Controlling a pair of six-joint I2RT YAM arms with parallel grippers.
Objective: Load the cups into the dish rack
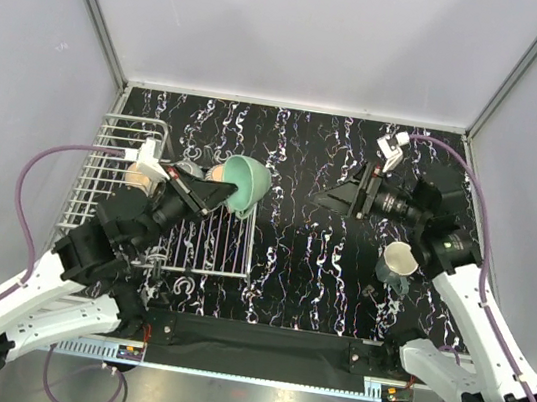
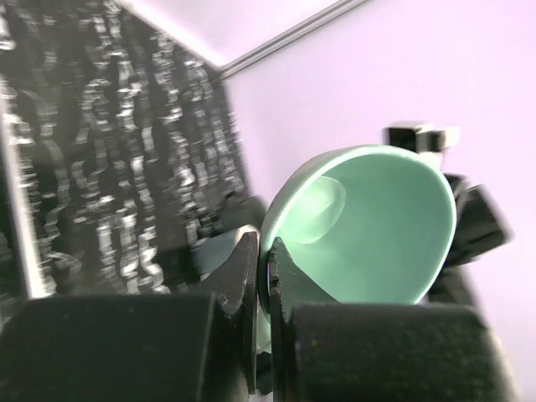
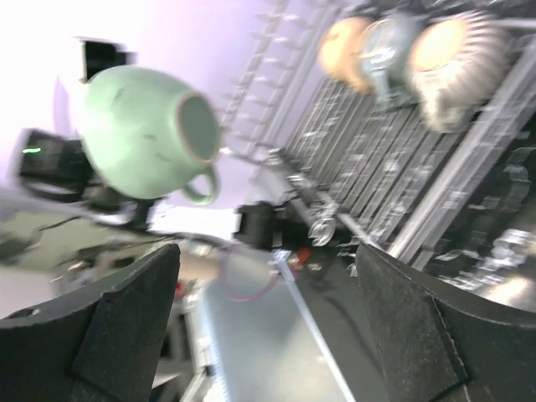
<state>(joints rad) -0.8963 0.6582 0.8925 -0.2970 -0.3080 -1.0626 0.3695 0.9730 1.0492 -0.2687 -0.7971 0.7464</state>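
Stowed in rack point(image 1: 89, 184), left: peach cup point(image 3: 347, 46), grey-teal cup point(image 3: 394, 46), ribbed cup point(image 3: 456, 54); held over rack's right edge: mint cup point(image 1: 244, 182), rim pinched in left gripper point(image 2: 266, 268); outstanding: grey cup point(image 1: 399, 261) on counter point(image 1: 305, 156), right, near empty, wide-open right gripper point(image 3: 264, 276).

The black, white-veined counter point(image 1: 305, 156) carries the white wire dish rack point(image 1: 89, 184) at nine o'clock. A grey cup point(image 1: 399, 261) sits at three o'clock.
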